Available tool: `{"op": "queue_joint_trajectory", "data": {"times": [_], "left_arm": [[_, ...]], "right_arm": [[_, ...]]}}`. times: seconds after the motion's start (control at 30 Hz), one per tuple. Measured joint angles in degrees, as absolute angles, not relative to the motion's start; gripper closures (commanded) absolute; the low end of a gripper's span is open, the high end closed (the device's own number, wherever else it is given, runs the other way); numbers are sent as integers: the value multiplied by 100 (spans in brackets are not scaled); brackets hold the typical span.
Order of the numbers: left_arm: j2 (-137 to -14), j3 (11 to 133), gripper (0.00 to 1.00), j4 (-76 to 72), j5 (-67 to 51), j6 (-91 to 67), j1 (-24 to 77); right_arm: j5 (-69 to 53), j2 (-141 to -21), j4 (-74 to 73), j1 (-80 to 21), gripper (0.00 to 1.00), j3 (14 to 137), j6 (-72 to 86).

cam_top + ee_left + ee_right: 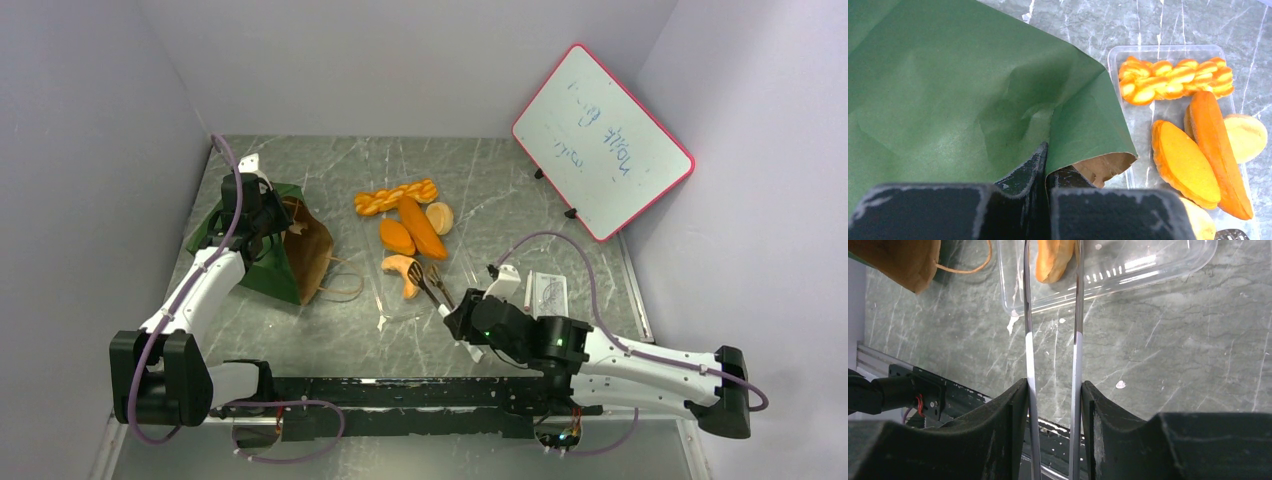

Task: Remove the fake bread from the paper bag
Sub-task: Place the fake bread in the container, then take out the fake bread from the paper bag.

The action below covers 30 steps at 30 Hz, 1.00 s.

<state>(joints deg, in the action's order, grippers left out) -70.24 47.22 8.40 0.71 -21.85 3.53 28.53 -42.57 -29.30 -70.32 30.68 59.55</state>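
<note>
The paper bag (283,262), dark green outside and brown inside, lies tipped on the table's left with its mouth toward the middle. My left gripper (262,215) is shut on the bag's upper edge (1083,125), pinching the green paper between its jaws (1050,165). The fake bread lies in a clear tray (462,252): a braided loaf (397,197), a long roll (422,228), an oval roll (397,237), a pale bun (440,217) and a croissant (402,272). My right gripper (462,322) is closing on metal tongs (1077,340), whose arms straddle the croissant (1050,260).
A red-framed whiteboard (603,140) leans at the back right. A small white card (547,290) lies right of the tray. The bag's tan loop handle (345,285) trails on the table. Walls close in on the left, back and right.
</note>
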Motion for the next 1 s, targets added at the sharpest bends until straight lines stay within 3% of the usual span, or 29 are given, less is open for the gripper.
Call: {"op": "queue_joint_trajectory", "data": {"times": [0.6,1.0], "left_arm": [[-6930,4722,93,1048,-152,-1769,353],[-6646,4751,93,1575,-644,-1391,353]], "right_arm": [[3444,-4834,-3129,-7876,59,4093,5537],[3162,-6149,-1555,-8051,59,4316,4703]]}}
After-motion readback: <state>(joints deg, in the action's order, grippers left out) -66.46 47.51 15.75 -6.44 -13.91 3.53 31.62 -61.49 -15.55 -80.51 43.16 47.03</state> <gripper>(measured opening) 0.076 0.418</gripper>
